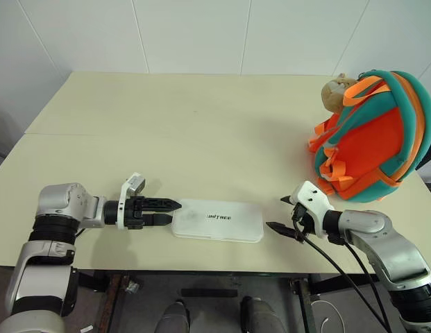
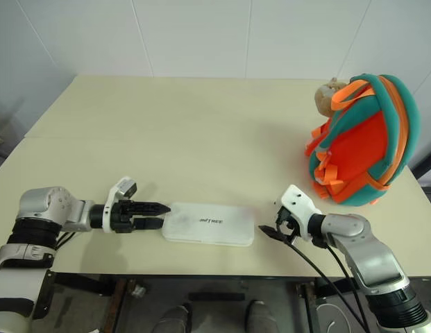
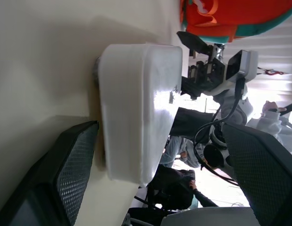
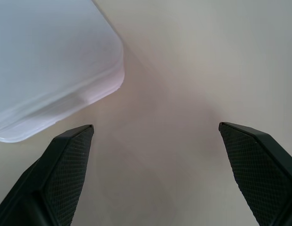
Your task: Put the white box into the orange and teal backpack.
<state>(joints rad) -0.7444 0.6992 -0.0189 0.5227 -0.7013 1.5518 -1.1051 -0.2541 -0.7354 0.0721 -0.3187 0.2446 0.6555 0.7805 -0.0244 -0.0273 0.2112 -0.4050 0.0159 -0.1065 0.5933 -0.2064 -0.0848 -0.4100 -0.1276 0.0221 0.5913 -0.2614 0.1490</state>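
Observation:
The white box [image 1: 217, 220] lies flat near the table's front edge, its small dark lettering facing up. My left gripper [image 1: 174, 211] is open at the box's left end, fingertips just reaching that end. In the left wrist view the box [image 3: 136, 108] sits ahead between the two fingers [image 3: 75, 165]. Open too, my right gripper [image 1: 277, 212] stops a short gap from the box's right end; the right wrist view shows one box corner [image 4: 47, 61]. The orange and teal backpack [image 1: 371, 139] stands at the table's right side, with a tan plush toy [image 1: 336, 91] at its top left.
The cream table [image 1: 201, 132] reaches back to a white wall. Its front edge [image 1: 201, 262] runs just below the box. A black cable [image 1: 340, 274] hangs from my right arm. People [image 3: 183, 183] show beyond the table in the left wrist view.

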